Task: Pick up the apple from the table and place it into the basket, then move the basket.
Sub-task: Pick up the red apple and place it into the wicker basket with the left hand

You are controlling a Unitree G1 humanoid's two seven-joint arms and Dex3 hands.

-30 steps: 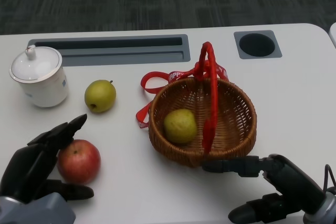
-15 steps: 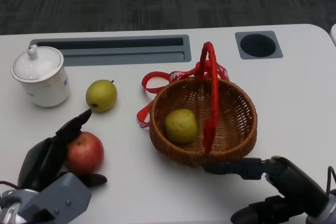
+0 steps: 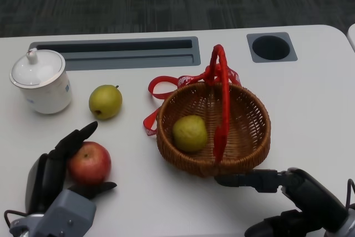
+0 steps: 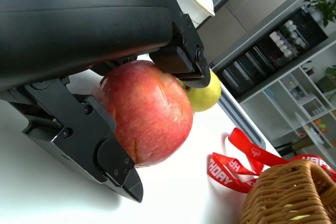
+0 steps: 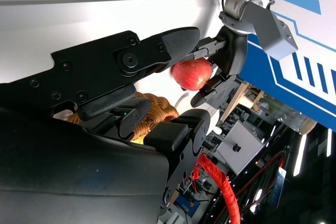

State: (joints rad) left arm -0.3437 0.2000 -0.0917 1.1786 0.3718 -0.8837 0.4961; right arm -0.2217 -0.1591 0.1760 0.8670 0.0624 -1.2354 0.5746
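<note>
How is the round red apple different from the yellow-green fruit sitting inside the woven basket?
The round red apple is red with a pale patch; the yellow-green fruit in the brown woven basket is yellow-green all over. The apple rests on the white table, while the fruit lies inside the basket. The black left hand has its fingers around the apple; nothing touches the fruit. Both are roundish and look about the same size.

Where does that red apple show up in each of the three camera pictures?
Head view: the apple sits on the table at lower left, inside the left hand.
Left wrist view: it fills the middle, between that hand's black fingers.
Right wrist view: small, right of centre near the top, held by the left hand.
Shared landmark: the wicker basket.
</note>
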